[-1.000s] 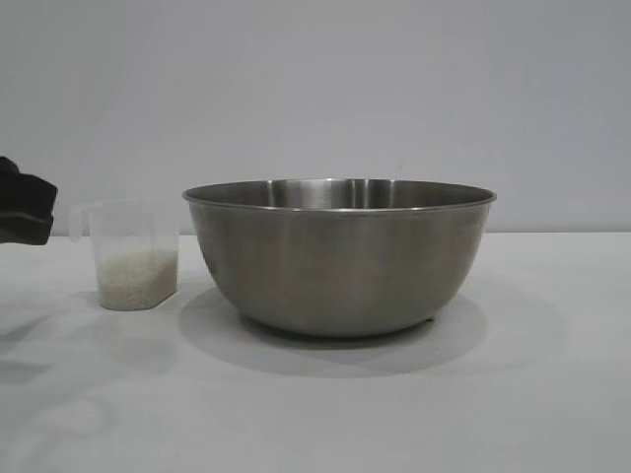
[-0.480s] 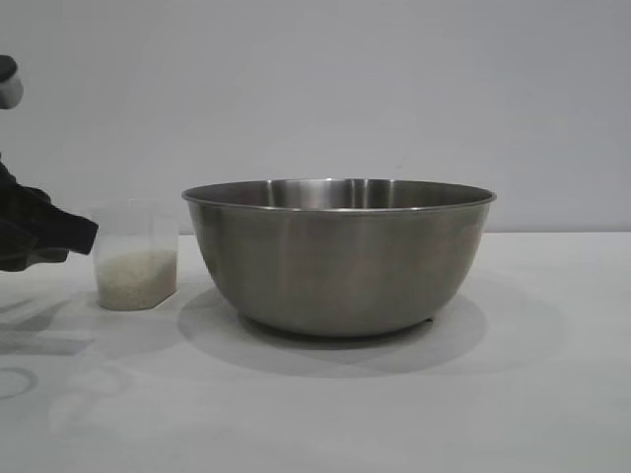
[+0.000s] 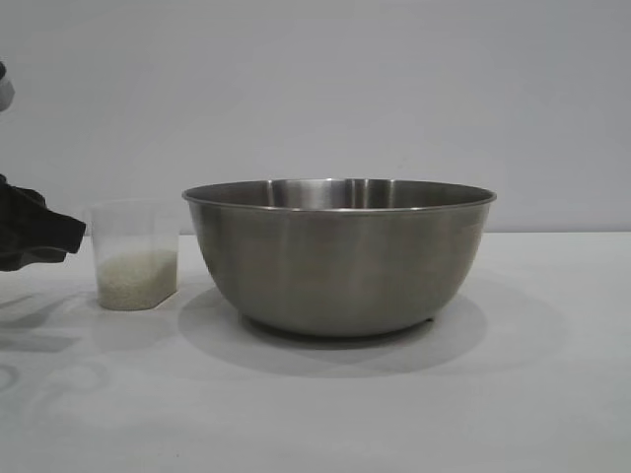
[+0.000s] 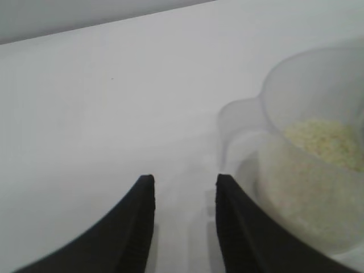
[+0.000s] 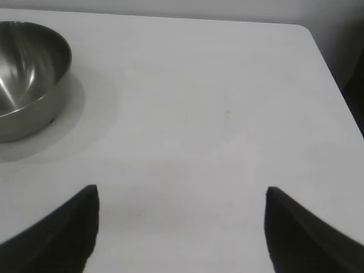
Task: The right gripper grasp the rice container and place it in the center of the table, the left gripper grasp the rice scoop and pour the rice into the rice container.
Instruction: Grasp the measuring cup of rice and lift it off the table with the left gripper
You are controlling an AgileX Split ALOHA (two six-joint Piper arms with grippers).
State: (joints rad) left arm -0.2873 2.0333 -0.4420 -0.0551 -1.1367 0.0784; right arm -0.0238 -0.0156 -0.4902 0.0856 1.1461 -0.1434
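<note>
At the far left of the exterior view, the left gripper (image 3: 61, 235), a black two-fingered claw, now sits closer to the scoop than a second ago, when only its blunt edge showed at the frame border; it has since eased back slightly from its nearest reach. Its fingers have narrowed and now stand partly open with nothing between them. In the left wrist view the tips (image 4: 183, 196) frame bare table, with the loop handle just beyond and off to one side, so the approach to the handle looks unfinished and the grasp is not yet made.

The rice scoop (image 3: 135, 254), a small translucent plastic measuring cup, stands upright on the plain white table (image 3: 315, 414), mouth up, long axis vertical. Its handle (image 4: 236, 128) points toward the left gripper. The rice (image 3: 137, 278), a whitish mass of grains, fills the lower part.

Just beside the scoop, apart from it, sits the rice container (image 3: 338, 258), a large round brushed stainless-steel bowl, upright, mouth up, broad axis level, about mid-table. That step looks done.

The right gripper (image 5: 181, 227) is parked away from the bowl, fingers spread wide over bare table, holding nothing.
</note>
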